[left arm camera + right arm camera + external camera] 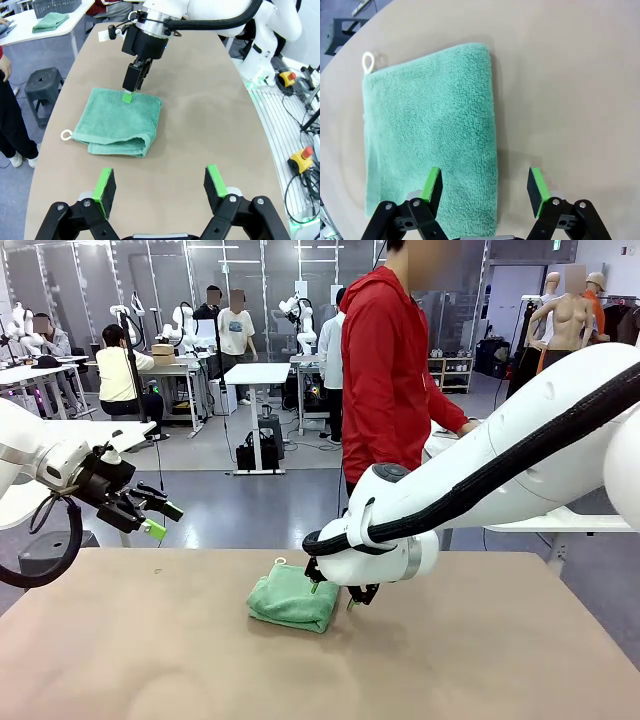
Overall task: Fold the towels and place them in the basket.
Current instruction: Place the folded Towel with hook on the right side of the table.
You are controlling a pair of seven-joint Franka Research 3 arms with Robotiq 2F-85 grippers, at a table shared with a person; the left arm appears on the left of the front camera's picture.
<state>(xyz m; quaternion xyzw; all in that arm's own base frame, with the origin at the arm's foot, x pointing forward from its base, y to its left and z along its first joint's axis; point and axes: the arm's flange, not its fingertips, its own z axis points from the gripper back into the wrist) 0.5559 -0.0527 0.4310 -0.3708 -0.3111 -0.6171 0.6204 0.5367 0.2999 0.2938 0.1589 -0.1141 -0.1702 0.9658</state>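
A mint green towel (290,600) lies folded on the brown table (450,660), its white loop (368,61) at one corner. My right gripper (338,592) hangs just above the towel's right edge, open and holding nothing. In the right wrist view (485,185) one finger stands over the towel (430,125) and the other over bare table. My left gripper (165,521) is raised off the table's left side, open and empty (160,182), looking at the towel (117,122) and the right gripper (134,82). A dark wire-mesh basket (56,6) stands on a white side table.
A person in a red jacket (385,370) stands beyond the table's far edge, one hand on the white side table (440,445). A second folded green towel (50,21) lies beside the basket there. A grey stool (47,85) stands on the floor nearby.
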